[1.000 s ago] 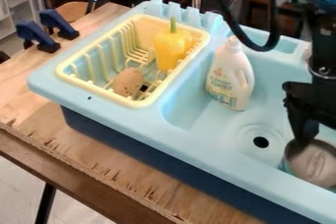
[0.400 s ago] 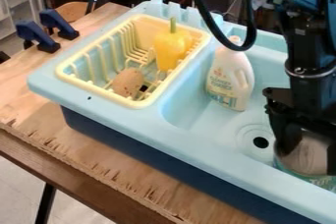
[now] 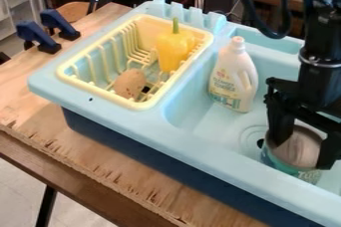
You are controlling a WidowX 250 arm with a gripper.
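Note:
The black gripper hangs over the right part of the sink. Its two fingers are on opposite sides of a can with a grey-brown top and a teal label, open around it. The can is inside the basin beside the drain, partly covering it; whether its base touches the sink floor I cannot tell. A white detergent bottle stands upright in the basin, to the left of the gripper and farther back.
The light-blue sink rests on a wooden table. A yellow rack on its left side holds a yellow pepper and a brown potato-like object. Dark blue clamps grip the table's back left.
The gripper has come left and the fingers are still open around the can. The can has shifted left with it, toward the drain. The bottle and rack items have stayed put.

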